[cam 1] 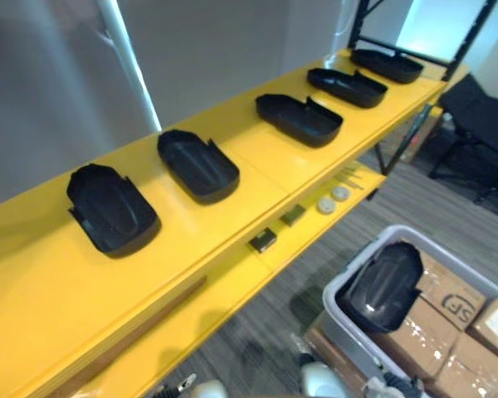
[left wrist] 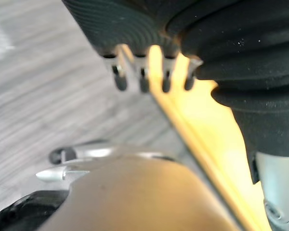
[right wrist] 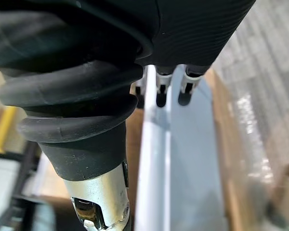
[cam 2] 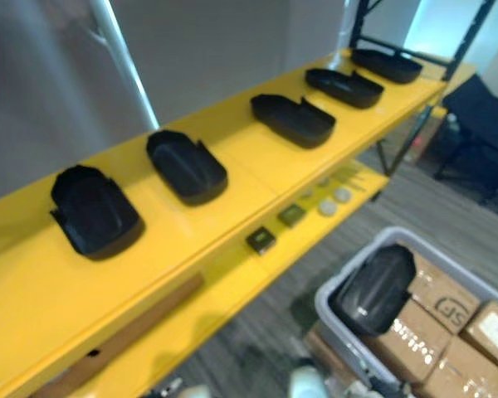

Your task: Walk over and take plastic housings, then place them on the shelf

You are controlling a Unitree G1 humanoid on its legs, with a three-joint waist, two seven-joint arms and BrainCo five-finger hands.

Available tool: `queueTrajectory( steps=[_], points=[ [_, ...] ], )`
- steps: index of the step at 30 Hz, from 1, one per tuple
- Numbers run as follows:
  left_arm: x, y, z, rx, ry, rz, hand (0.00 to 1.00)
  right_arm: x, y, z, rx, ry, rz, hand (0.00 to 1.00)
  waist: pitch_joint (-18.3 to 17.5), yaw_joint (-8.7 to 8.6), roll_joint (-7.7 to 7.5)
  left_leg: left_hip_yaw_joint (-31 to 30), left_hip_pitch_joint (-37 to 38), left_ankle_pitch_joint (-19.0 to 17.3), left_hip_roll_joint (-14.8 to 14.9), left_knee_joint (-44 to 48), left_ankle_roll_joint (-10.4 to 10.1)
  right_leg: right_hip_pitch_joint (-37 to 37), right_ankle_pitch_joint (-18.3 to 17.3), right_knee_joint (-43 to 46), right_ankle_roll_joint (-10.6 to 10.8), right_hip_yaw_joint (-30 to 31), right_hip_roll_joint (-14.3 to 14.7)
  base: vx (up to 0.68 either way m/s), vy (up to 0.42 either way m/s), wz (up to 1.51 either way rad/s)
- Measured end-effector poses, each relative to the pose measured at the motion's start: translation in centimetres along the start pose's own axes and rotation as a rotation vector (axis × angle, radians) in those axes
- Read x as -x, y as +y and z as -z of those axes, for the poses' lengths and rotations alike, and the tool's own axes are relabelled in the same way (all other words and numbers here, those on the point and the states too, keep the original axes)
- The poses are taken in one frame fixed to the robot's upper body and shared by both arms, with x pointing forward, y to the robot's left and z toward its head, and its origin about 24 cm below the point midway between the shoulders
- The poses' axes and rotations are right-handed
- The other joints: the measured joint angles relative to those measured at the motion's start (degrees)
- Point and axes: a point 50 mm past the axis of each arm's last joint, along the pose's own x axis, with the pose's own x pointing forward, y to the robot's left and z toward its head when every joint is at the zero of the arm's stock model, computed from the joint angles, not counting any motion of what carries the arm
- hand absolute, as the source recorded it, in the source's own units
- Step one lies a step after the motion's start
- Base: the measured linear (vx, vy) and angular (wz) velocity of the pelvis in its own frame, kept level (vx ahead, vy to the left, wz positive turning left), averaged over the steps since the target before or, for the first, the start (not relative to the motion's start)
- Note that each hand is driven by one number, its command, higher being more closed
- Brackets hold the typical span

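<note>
From the left eye view I see five black plastic housings (cam 1: 197,166) lying open side up in a row along the yellow shelf (cam 1: 257,178), well apart from one another. I judge that spacing is deliberate, so each can be set down flat without nudging its neighbour. Down at the lower right, one more housing (cam 1: 383,286) lies dome up in a grey bin (cam 1: 336,319), resting on cardboard boxes (cam 1: 448,307); that looks like the next piece to fetch.

The right eye view adds the lower ledge, where small dark blocks (cam 2: 261,240) and pale round discs (cam 2: 328,207) sit clear of the row.

In the left wrist view my left hand (left wrist: 143,82) hangs released, fingers straight and carrying nothing, with the shelf's yellow edge just past them.

In the right wrist view my right hand (right wrist: 162,91) is likewise slack and empty, its fingertips hanging over the bin's grey rim, which suits a reach down for the piece inside
</note>
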Motion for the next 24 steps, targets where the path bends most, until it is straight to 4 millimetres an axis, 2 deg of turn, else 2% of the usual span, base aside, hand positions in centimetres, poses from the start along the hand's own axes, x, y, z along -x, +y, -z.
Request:
queueTrajectory(
  steps=[1, 3, 4, 5, 7, 8, 9, 10, 11, 12, 13, 14, 16, 17, 18, 19, 20, 21, 22, 23, 24],
  points=[
    [0.0, 0.2, 0.1, -0.008, 0.017, -0.01, 0.0, 0.3, 0.5, -0.5, 0.017, -0.037, -0.037, 0.0, 0.0, 0.14, 0.63, 3.3, -0.2, 0.4, 1.1, -0.4, 1.1, -0.6, 2.4, -1.4, -2.6, -1.8, -0.3, -0.31, 0.056, -1.18],
    [-0.1, 0.7, -0.3, -0.042, 0.035, -0.036, 0.0, 1.2, 0.8, -0.8, 0.036, -0.079, -0.083, 0.0, 1.1, -0.01, -0.38, 8.3, -0.2, 2.2, 2.4, -1.7, 2.0, -3.4, -2.0, 11.6, -5.7, -8.8, -1.8, -0.27, 0.066, -1.16],
    [-0.1, 0.7, -0.5, -0.056, 0.038, -0.04, 0.0, 1.3, 0.8, -0.6, 0.045, -0.08, -0.088, 0.0, 1.1, 0.14, -0.46, 9.4, -0.1, 2.8, 2.8, -2.4, 2.0, -3.5, -3.2, 14.4, -6.2, -10.0, -2.2, -0.17, 0.04, -1.0],
    [-0.2, 0.8, -0.6, -0.087, 0.039, -0.042, 0.0, 1.7, 1.0, -0.6, 0.061, -0.09, -0.107, 0.0, 1.1, 0.19, -0.67, 12.1, 0.0, 4.5, 3.4, -4.4, 2.0, -3.1, -4.6, 18.3, -7.3, -11.6, -3.5, -0.11, 0.01, -0.99],
    [-0.2, 1.1, -0.6, -0.116, 0.043, -0.044, 0.0, 2.1, 1.8, -0.8, 0.065, -0.108, -0.136, 0.0, 0.8, 0.18, -1.26, 16.5, -0.2, 7.3, 3.5, -8.1, 2.0, -1.6, -6.3, 20.2, -8.0, -12.8, -6.8, -0.09, -0.043, -1.13],
    [-0.3, 1.4, -0.7, -0.137, 0.043, -0.047, 0.0, 2.2, 1.9, -0.7, 0.077, -0.111, -0.142, 0.0, 0.6, 0.16, -1.81, 18.4, -0.4, 8.8, 3.3, -9.5, 2.0, -0.5, -6.3, 18.9, -8.1, -12.9, -8.8, -0.03, -0.107, -1.26],
    [-0.3, 2.0, -0.9, -0.143, 0.041, -0.054, 0.0, 2.2, 2.1, -0.6, 0.095, -0.117, -0.146, 0.0, -0.2, 0.1, -3.44, 20.7, -1.4, 10.0, 2.8, -10.0, 2.4, 1.8, -3.6, 13.2, -8.0, -13.3, -11.8, 0.0, -0.129, -1.35],
    [-0.4, 2.3, -1.2, -0.139, 0.037, -0.06, 0.0, 2.0, 2.2, -0.9, 0.105, -0.132, -0.152, 0.0, -0.4, 0.57, -4.06, 21.4, -2.0, 10.5, 2.9, -9.3, 2.3, 2.7, -3.9, 7.8, -6.7, -14.2, -10.9, -0.02, -0.181, -1.5],
    [-0.4, 2.2, -1.4, -0.125, 0.037, -0.058, 0.0, 1.9, 2.4, -1.3, 0.111, -0.149, -0.159, 0.0, 0.6, 1.34, -3.61, 21.1, -2.7, 12.4, 4.0, -7.1, 5.3, 4.0, -3.1, 3.7, -7.9, -15.4, -10.0, -0.06, -0.174, -1.48],
    [-0.5, 2.8, -1.6, -0.105, 0.025, -0.066, 0.0, 1.9, 2.4, -1.3, 0.122, -0.154, -0.162, 0.0, 1.3, 1.5, -4.5, 18.9, -5.4, 12.2, 2.9, -3.9, 5.5, 5.2, -2.4, 0.1, -8.4, -15.1, -9.8, -0.11, -0.162, -1.18],
    [-0.5, 2.6, -1.5, -0.104, 0.028, -0.063, 0.0, 1.7, 2.1, -1.5, 0.135, -0.166, -0.157, 0.0, 1.3, 1.19, -4.41, 16.9, -5.8, 12.3, 0.7, -7.9, 4.1, 5.3, -2.1, -1.2, -7.8, -14.3, -9.8, -0.1, -0.066, -1.18],
    [-0.4, 1.8, -1.2, -0.117, 0.031, -0.042, 0.0, 1.0, 1.2, -2.1, 0.177, -0.197, -0.141, 0.0, 1.3, 0.95, -2.08, 14.7, -5.2, 14.8, 1.2, -13.5, 2.5, 4.7, -1.2, -1.7, -6.2, -13.0, -8.4, -0.06, -0.049, -0.84],
    [-0.4, 2.0, -1.5, -0.103, 0.019, -0.047, 0.0, 1.3, 1.6, -1.4, 0.204, -0.177, -0.173, 0.0, 1.9, 1.08, -2.72, 15.4, -5.5, 15.1, 2.0, -12.8, 2.1, 2.8, -4.5, 0.7, -5.8, -13.0, -8.7, 0.0, -0.074, -0.49],
    [-0.4, 2.5, -1.7, -0.093, 0.001, -0.062, 0.0, 1.5, 1.4, -0.6, 0.229, -0.157, -0.188, 0.0, 2.0, 1.35, -4.7, 15.3, -6.6, 15.0, 2.9, -10.4, 1.8, 2.6, -4.5, -0.2, -3.7, -13.9, -8.7, -0.06, -0.151, -0.35],
    [-0.4, 3.2, -2.1, -0.078, -0.019, -0.081, 0.0, 1.5, 1.8, -0.7, 0.24, -0.16, -0.213, 0.0, 2.6, 2.15, -4.26, 13.0, -8.8, 15.0, 4.0, -7.6, 1.4, 2.6, -4.1, -3.5, -1.6, -14.1, -6.5, -0.07, -0.177, -0.47],
    [-0.4, 3.1, -2.2, -0.055, -0.027, -0.086, 0.0, 1.3, 2.1, -1.1, 0.238, -0.178, -0.228, 0.0, 2.9, 2.73, -3.92, 10.6, -10.2, 15.1, 4.5, -6.7, 1.3, 3.0, -3.7, -5.8, -1.0, -14.1, -5.6, -0.09, -0.175, -0.83],
    [-0.4, 2.5, -2.4, 0.002, -0.037, -0.076, 0.0, 0.9, 3.0, -2.5, 0.239, -0.233, -0.263, 0.0, 4.4, 3.06, -3.39, 6.1, -11.6, 15.1, 4.7, -6.4, 1.2, 3.1, -1.6, -9.5, -0.6, -13.3, -3.7, -0.07, -0.12, -0.7],
    [-0.3, 2.3, -2.5, 0.014, -0.042, -0.072, 0.0, 0.7, 3.5, -3.2, 0.236, -0.261, -0.275, 0.0, 5.5, 3.05, -2.87, 4.5, -11.9, 15.2, 4.4, -7.0, 1.0, 2.9, -1.1, -10.7, -0.6, -12.5, -3.2, -0.14, -0.089, -0.77],
    [-0.3, 2.0, -2.7, 0.029, -0.059, -0.061, 0.0, 0.3, 4.1, -4.5, 0.224, -0.304, -0.287, 0.0, 7.0, 2.87, -2.44, 4.0, -12.0, 15.6, 3.8, -9.2, 0.2, 1.3, -0.5, -11.9, -0.8, -11.3, -2.9, -0.2, -0.052, -0.56],
    [-0.3, 1.6, -3.0, 0.03, -0.083, -0.051, 0.0, 0.1, 4.4, -5.5, 0.211, -0.341, -0.291, 0.0, 8.1, 2.85, -2.29, 4.3, -12.0, 16.7, 2.6, -12.1, -1.5, -0.4, 0.1, -12.6, -1.0, -11.2, -3.7, -0.18, -0.042, -0.48],
    [-0.3, 1.5, -3.2, 0.032, -0.094, -0.049, 0.0, 0.0, 4.6, -5.9, 0.204, -0.352, -0.293, 0.0, 8.8, 2.84, -2.3, 4.5, -12.0, 17.3, 2.0, -13.2, -1.9, -1.0, 0.2, -12.9, -1.0, -11.4, -4.2, -0.14, -0.026, -0.28]
  ],
)
